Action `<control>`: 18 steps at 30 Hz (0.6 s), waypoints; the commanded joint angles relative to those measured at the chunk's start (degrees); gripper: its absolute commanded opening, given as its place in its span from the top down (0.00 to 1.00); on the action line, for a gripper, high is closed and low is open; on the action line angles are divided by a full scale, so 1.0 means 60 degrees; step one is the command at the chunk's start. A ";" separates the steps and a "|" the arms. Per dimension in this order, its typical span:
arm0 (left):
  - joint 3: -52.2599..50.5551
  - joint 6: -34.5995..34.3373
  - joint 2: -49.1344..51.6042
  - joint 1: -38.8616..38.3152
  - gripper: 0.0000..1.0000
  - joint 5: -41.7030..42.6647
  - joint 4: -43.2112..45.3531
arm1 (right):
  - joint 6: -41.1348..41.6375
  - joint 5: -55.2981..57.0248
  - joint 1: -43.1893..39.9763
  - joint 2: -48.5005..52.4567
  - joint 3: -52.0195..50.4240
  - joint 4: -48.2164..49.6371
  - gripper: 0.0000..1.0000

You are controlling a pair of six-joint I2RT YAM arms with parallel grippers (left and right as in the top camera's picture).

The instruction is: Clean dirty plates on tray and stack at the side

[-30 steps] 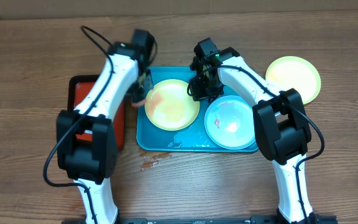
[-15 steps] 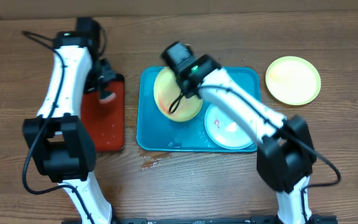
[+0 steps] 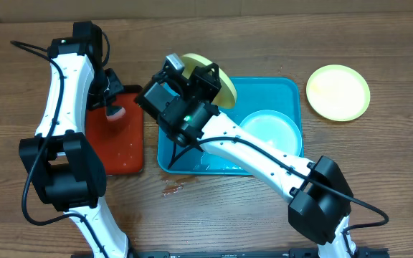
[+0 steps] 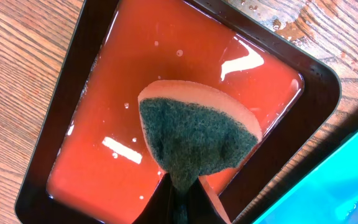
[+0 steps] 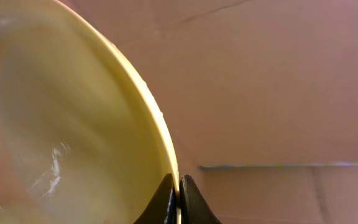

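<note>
My right gripper (image 3: 208, 80) is shut on the rim of a yellow-green plate (image 3: 221, 80) and holds it lifted and tipped on edge over the far left of the light-blue tray (image 3: 287, 89). In the right wrist view the fingertips (image 5: 179, 190) pinch that plate's (image 5: 73, 124) rim. A pale mint plate (image 3: 267, 130) lies in the tray's right half. A second yellow-green plate (image 3: 338, 92) lies on the table at the right. My left gripper (image 3: 113, 107) is shut on a sponge (image 4: 197, 140), green scouring side up, over the red tray (image 4: 166, 62).
The red tray (image 3: 120, 147) with black rim holds liquid, left of the blue tray. The blue tray's corner (image 4: 353, 180) shows in the left wrist view. Small wet spots (image 3: 174, 188) lie on the wooden table in front of the blue tray.
My right gripper has raised the yellow-green plate off the blue tray and tipped it on edge. My left gripper has moved left from the plate on the blue tray to over the red tray with the sponge.
</note>
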 commanded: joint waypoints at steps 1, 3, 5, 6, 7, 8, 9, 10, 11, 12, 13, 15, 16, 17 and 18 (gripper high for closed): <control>0.0160 -0.0197 -0.0335 -0.0022 0.96 0.0073 -0.0004 | -0.0769 0.1461 0.0076 -0.0208 0.0168 0.0386 0.96; 0.0160 -0.0197 -0.0335 -0.0033 0.96 0.0076 0.0000 | -0.0433 0.0922 0.0076 -0.0208 0.0168 0.0302 0.96; 0.0160 -0.0197 -0.0335 -0.0033 0.96 0.0076 -0.0004 | -0.0058 -0.0867 -0.0036 -0.0208 0.0168 -0.0219 0.96; 0.0160 -0.0197 -0.0335 -0.0033 0.96 0.0076 -0.0007 | 0.0000 -0.1745 -0.0138 -0.0208 0.0164 -0.0415 0.96; 0.0160 -0.0197 -0.0335 -0.0029 0.96 0.0080 -0.0015 | 0.0226 -0.2685 -0.0306 -0.0208 0.0164 -0.0557 0.96; 0.0160 -0.0197 -0.0335 -0.0029 0.96 0.0080 -0.0025 | 0.0674 -0.3326 -0.0528 -0.0208 0.0168 -0.0565 0.96; 0.0160 -0.0197 -0.0335 -0.0029 0.96 0.0087 -0.0033 | 0.1169 -0.3577 -0.0732 -0.0233 0.0168 -0.0546 0.96; 0.0160 -0.0193 -0.0335 -0.0033 0.96 0.0113 -0.0040 | 0.1814 -0.3694 -0.0958 -0.0266 0.0168 -0.0543 0.96; 0.0160 -0.0193 -0.0335 -0.0033 0.96 0.0138 -0.0040 | 0.2681 -0.3861 -0.1282 -0.0346 0.0168 -0.0605 0.96; 0.0160 -0.0189 -0.0335 -0.0033 0.96 0.0182 -0.0036 | 0.3293 -0.4193 -0.1563 -0.0419 0.0168 -0.0718 0.96; 0.0160 -0.0189 -0.0335 -0.0033 0.95 0.0211 -0.0033 | 0.3814 -0.4951 -0.1949 -0.0535 0.0168 -0.0892 0.96; 0.0160 -0.0109 -0.0335 -0.0029 0.96 0.0262 -0.0018 | 0.4091 -0.7158 -0.2794 -0.0761 0.0168 -0.1209 0.96; 0.0160 -0.0087 -0.0335 -0.0033 0.96 0.0262 -0.0018 | 0.4091 -0.8291 -0.3238 -0.0845 0.0168 -0.1333 0.96; 0.0160 -0.0087 -0.0335 -0.0033 0.96 0.0262 -0.0018 | 0.4091 -0.9526 -0.3759 -0.0922 0.0168 -0.1446 0.96; 0.0160 -0.0087 -0.0335 -0.0033 0.96 0.0266 -0.0018 | 0.4091 -1.0761 -0.4339 -0.0962 0.0168 -0.1577 0.96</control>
